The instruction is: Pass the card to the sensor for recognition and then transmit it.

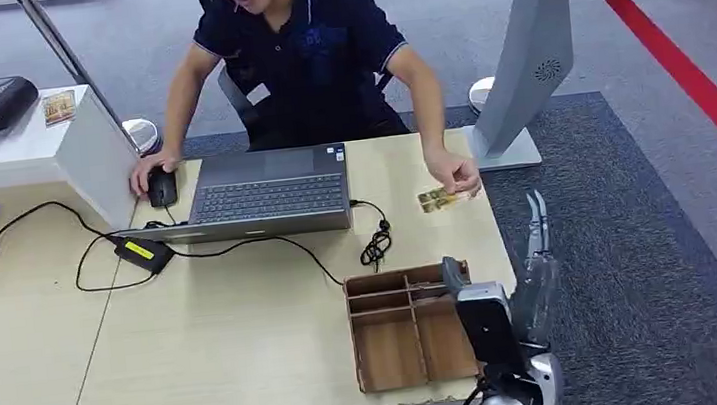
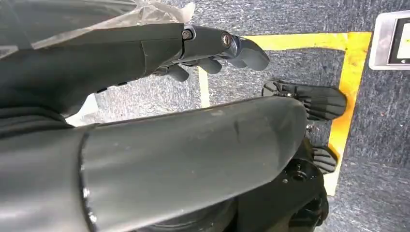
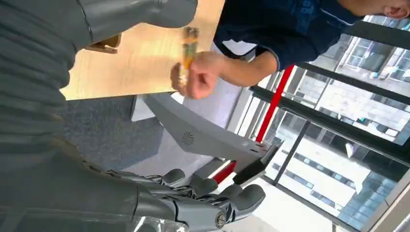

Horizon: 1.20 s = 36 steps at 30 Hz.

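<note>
The card [image 1: 442, 199] sits right of centre in the head view, pinched in a person's hand [image 1: 456, 174] just over the right edge of the wooden surface [image 1: 227, 327]. In the right wrist view the card [image 3: 188, 46] appears edge-on and blurred at upper centre, in the same hand [image 3: 200, 75]. The robot's right hand [image 1: 534, 264] rises at the lower right of the head view, off the surface's right edge and below the card; its fingers [image 1: 536, 219] are stretched out, apart from the card and holding nothing. The right wrist view shows these fingers [image 3: 212, 193] along the bottom, lightly bent and empty.

The left hand [image 2: 203, 48] lies at the top of the left wrist view, its fingers [image 2: 241, 50] loosely extended with nothing in them, above grey carpet marked with yellow tape [image 2: 350, 82].

On the surface, a wooden compartment tray [image 1: 408, 328] sits at lower centre-right, near the right hand. A grey laptop [image 1: 268, 192] lies at centre, with a black mouse [image 1: 162, 188] under the person's other hand to its left, and a black power adapter [image 1: 144, 252] with cables nearby. A white box [image 1: 28, 157] stands at upper left. A grey kiosk stand [image 1: 530, 54] leans at upper right on grey carpet, beside a red floor stripe [image 1: 694, 87]. The right wrist view adds large windows [image 3: 348, 111] behind the stand.
</note>
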Each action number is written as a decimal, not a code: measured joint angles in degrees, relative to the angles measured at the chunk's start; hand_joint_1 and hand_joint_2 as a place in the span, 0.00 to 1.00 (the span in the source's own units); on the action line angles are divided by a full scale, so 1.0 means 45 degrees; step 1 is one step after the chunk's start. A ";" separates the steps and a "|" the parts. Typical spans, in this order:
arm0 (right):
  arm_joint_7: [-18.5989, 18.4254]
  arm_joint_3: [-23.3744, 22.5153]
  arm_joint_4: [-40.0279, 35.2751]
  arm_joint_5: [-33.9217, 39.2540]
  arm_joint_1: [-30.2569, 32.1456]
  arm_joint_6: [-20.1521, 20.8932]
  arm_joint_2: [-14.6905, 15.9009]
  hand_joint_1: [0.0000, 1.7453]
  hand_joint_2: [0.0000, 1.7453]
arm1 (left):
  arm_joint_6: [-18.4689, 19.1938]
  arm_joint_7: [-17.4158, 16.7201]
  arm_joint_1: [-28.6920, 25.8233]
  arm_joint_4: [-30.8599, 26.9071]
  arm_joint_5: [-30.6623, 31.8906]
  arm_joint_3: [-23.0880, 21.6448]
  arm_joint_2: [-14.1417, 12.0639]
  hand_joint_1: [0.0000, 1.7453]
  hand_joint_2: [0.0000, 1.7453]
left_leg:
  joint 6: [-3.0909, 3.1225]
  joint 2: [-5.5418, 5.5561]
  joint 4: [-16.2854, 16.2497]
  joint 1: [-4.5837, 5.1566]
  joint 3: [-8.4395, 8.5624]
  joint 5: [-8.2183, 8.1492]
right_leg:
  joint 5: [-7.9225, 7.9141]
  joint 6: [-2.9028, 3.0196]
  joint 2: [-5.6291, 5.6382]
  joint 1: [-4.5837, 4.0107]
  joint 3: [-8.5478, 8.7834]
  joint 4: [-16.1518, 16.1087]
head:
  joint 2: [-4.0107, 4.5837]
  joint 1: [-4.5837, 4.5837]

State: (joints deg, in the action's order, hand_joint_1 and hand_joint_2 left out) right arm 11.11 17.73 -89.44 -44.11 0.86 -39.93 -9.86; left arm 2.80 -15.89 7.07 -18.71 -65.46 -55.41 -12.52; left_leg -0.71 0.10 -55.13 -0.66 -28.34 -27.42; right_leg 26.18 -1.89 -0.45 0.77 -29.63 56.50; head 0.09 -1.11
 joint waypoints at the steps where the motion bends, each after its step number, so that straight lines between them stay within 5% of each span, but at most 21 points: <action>1: -0.0063 0.0000 0.0000 -0.0020 0.0016 0.0000 0.0024 0.00 1.00 | 0.0004 0.0000 -0.0001 0.0000 -0.0005 0.0000 0.0000 0.00 0.00 | 0.0000 0.0000 0.0000 0.0000 -0.0001 0.0000 | 0.0000 0.0000 0.0000 0.0000 0.0000 0.0000 | 0.0000 0.0000; 19: -0.1609 0.0326 -0.0180 -0.0962 0.0442 0.0000 0.0933 0.00 1.00 | -0.0058 0.0000 -0.0003 0.0004 -0.0136 0.0000 0.0000 0.00 0.00 | 0.0001 0.0000 0.0000 0.0001 -0.0002 0.0000 | 0.0000 0.0000 0.0000 0.0001 -0.0001 -0.0002 | 0.0000 0.0000; 27: -0.4708 0.1422 -0.0301 -0.2352 0.0240 0.0000 0.2529 0.00 1.00 | 0.0015 0.0000 -0.0002 0.0004 -0.0141 0.0000 -0.0005 0.00 0.00 | 0.0001 0.0001 -0.0001 0.0002 -0.0006 -0.0001 | 0.0000 -0.0001 0.0000 0.0002 0.0000 -0.0004 | 0.0000 0.0005; 36: -0.6310 0.3380 -0.0320 -0.3371 -0.0469 0.0175 0.4380 0.00 1.00 | 0.0141 0.0000 0.0000 0.0009 -0.0117 0.0000 -0.0073 0.00 0.00 | 0.0001 0.0002 0.0000 0.0001 -0.0005 -0.0001 | 0.0000 0.0000 0.0000 0.0001 -0.0001 -0.0003 | 0.0000 0.0000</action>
State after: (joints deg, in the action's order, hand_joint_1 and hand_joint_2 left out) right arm -17.29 32.94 -90.88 -59.28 -1.25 -39.15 9.85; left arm 3.43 -15.89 7.07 -18.67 -65.99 -55.41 -12.85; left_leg -0.70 0.11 -55.13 -0.66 -28.36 -27.42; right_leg 26.17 -1.90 -0.45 0.77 -29.63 56.49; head 0.09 -1.11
